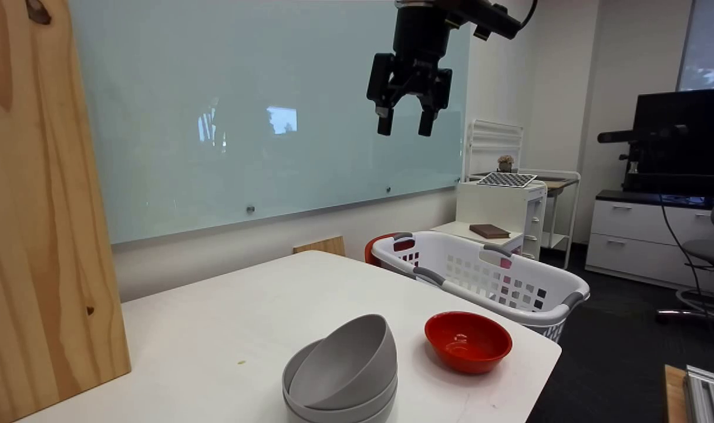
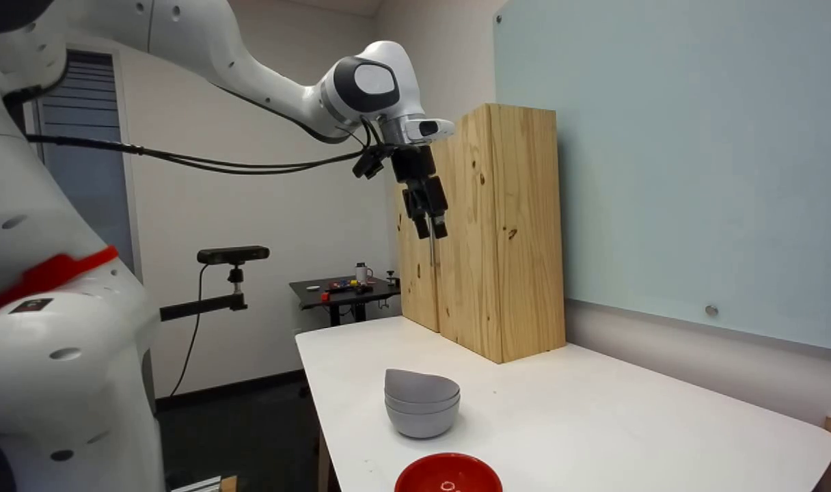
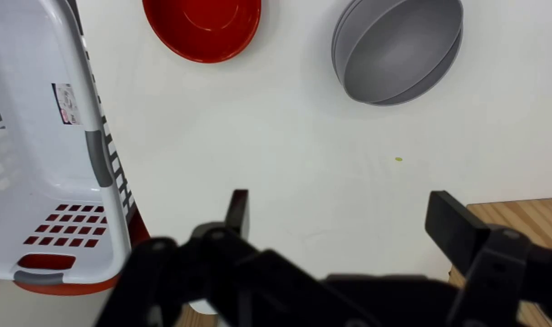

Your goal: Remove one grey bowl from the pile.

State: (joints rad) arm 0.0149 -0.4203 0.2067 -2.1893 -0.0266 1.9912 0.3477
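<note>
The pile (image 1: 369,409) of nested grey bowls stands on the white table and shows in both exterior views (image 2: 422,421). The top grey bowl (image 1: 348,364) sits tilted in the pile, one side of its rim raised; this also shows in an exterior view (image 2: 419,387). In the wrist view the tilted grey bowl (image 3: 403,50) is at the upper right, over the pile's lower rim (image 3: 432,84). My gripper (image 1: 405,124) is open and empty, pointing down high above the table; it also shows in an exterior view (image 2: 431,229) and the wrist view (image 3: 339,200).
A glossy red bowl (image 1: 468,343) stands beside the pile, also in the wrist view (image 3: 203,29). A white laundry basket (image 1: 527,316) stands past the table edge. Tall wooden boxes (image 2: 497,232) stand on the table. A glass board (image 1: 263,129) hangs on the wall behind.
</note>
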